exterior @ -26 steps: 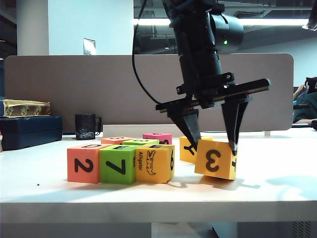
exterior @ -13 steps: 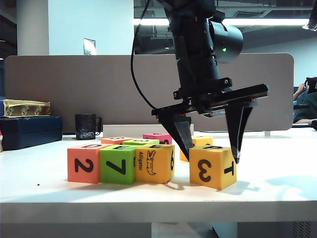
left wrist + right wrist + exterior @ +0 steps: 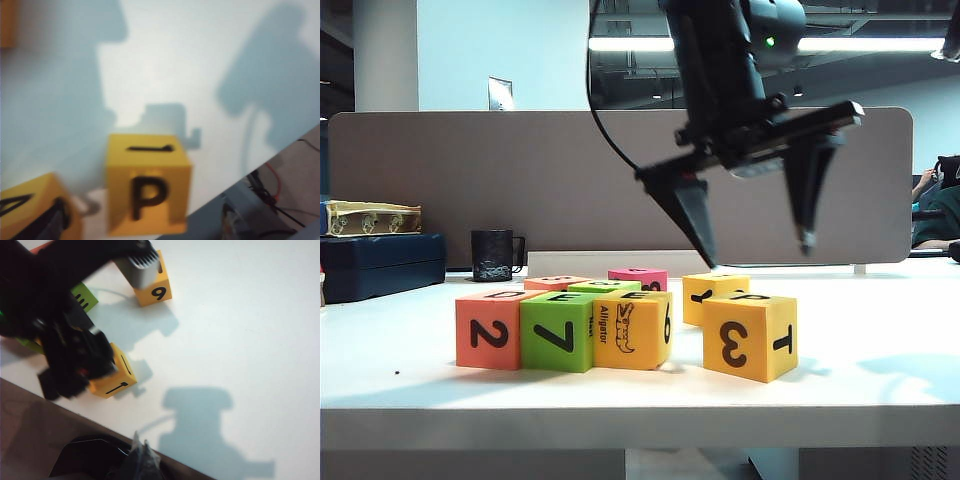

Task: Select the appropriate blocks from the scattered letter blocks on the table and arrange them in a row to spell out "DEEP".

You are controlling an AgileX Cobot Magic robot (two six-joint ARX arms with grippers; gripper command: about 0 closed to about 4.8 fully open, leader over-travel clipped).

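One wide white worktop [image 3: 880,370] fills the scene, backed by a grey-brown partition [image 3: 470,180] with a bright office and ceiling lights behind it; at the far left edge sit a dark blue case [image 3: 380,265] with a patterned box [image 3: 370,217] on top, and a black mug [image 3: 493,255] beside them. Three blocks stand touching in a row near the front: the red-orange block [image 3: 488,330] with 2, the lime-green block [image 3: 557,332] with 7, and the yellow block [image 3: 633,329] with the alligator drawing. Just right of that row, with a gap between, the amber block [image 3: 750,336] showing 3 and T rests flat on the worktop, a P on its top in the left wrist view [image 3: 147,185]. Behind lie another amber block [image 3: 712,295], a pink block [image 3: 640,277] and others. The left gripper [image 3: 755,235] hangs above the amber block, jaws spread wide and holding nothing. A second ago its fingers straddled that block, which was tilted on an edge; since then the block has settled level and the gripper has lifted clear and opened further. The right gripper is out of the exterior view, shut on nothing and held still well above the worktop.
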